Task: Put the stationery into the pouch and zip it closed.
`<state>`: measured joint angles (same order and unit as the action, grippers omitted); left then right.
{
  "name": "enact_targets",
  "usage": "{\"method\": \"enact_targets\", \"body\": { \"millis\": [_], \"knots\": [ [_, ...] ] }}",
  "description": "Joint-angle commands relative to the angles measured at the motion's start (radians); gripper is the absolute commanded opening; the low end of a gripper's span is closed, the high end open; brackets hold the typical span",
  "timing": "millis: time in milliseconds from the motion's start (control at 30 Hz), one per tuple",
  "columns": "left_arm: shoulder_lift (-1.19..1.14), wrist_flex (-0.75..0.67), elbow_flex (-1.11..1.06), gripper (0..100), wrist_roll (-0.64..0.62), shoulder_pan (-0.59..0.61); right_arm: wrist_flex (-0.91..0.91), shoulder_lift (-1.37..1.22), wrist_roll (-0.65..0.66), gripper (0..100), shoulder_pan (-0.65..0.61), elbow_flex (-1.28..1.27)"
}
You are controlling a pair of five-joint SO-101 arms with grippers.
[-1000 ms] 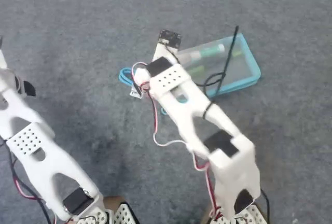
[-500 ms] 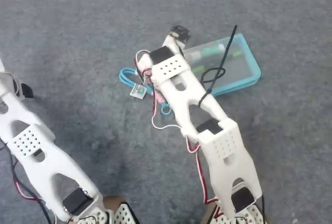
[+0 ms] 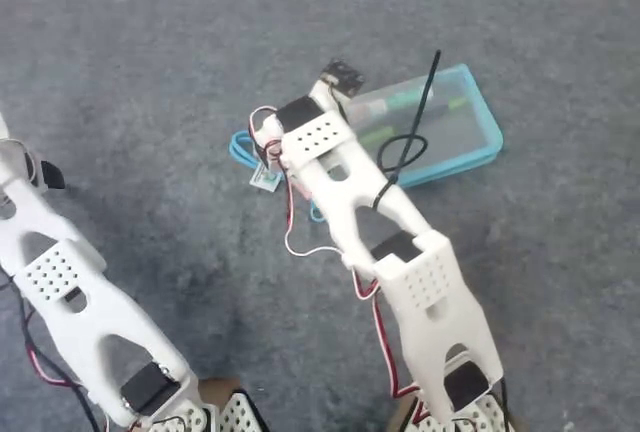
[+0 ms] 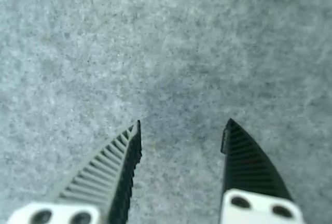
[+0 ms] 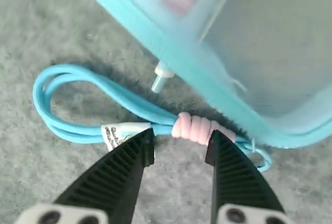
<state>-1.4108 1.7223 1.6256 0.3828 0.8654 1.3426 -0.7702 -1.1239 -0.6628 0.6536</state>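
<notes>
**Right fingers open at the pouch's cord, left fingers spread over bare mat**

The right gripper (image 5: 179,142) has its two black fingers apart, holding nothing. Just at their tips lies a blue cord (image 5: 62,102), doubled into a loop. A white label (image 5: 124,130) on the cord sits against one fingertip. A pink wrap (image 5: 196,128) round the cord spans the gap to the other. I cannot tell whether either tip touches the cord. Just beyond the cord is the clear, blue-edged pouch (image 5: 259,53), lying flat on the grey mat (image 4: 155,37). A small pale piece (image 5: 162,76) juts from its rim. Green pens (image 3: 400,102) show through its wall, farther from the fingers. The left gripper (image 4: 181,126), well apart from the pouch, also has its fingers spread, with mat between and beyond them.
</notes>
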Motion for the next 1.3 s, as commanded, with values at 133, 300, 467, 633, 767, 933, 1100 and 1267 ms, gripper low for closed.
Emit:
{"method": "enact_targets", "body": {
  "millis": [133, 300, 467, 633, 767, 933, 1100, 1267],
  "knots": [
    [0.023, 0.028, 0.051, 24, -0.011, 0.005, -0.015, 0.013, -0.015, 17.7, -0.056, 0.087],
    [0.023, 0.023, 0.051, 24, -0.009, 0.005, 0.073, -0.005, -0.015, 17.7, -0.05, 0.091],
    [0.023, 0.02, 0.051, 24, -0.009, 0.006, 0.107, -0.042, 0.057, 17.7, -0.024, 0.094],
    [0.023, 0.006, 0.051, 24, -0.009, 0.018, 0.163, -0.016, 0.548, 17.4, 0.021, 0.12],
    [0.021, 0.0, 0.05, 24, -0.009, 0.02, 0.165, 0.03, 0.967, 17.3, 0.018, 0.143],
    [0.021, 0.0, 0.05, 24, -0.008, 0.021, 0.232, 0.081, 1.531, 17.3, -0.028, 0.152],
    [0.021, 0.0, 0.05, 24, -0.008, 0.021, 0.231, 0.035, 1.798, 17.7, -0.03, 0.152],
    [0.021, 0.0, 0.05, 24, -0.008, 0.021, 0.157, -0.038, 1.803, 17.7, -0.028, 0.152]
  ]
}}
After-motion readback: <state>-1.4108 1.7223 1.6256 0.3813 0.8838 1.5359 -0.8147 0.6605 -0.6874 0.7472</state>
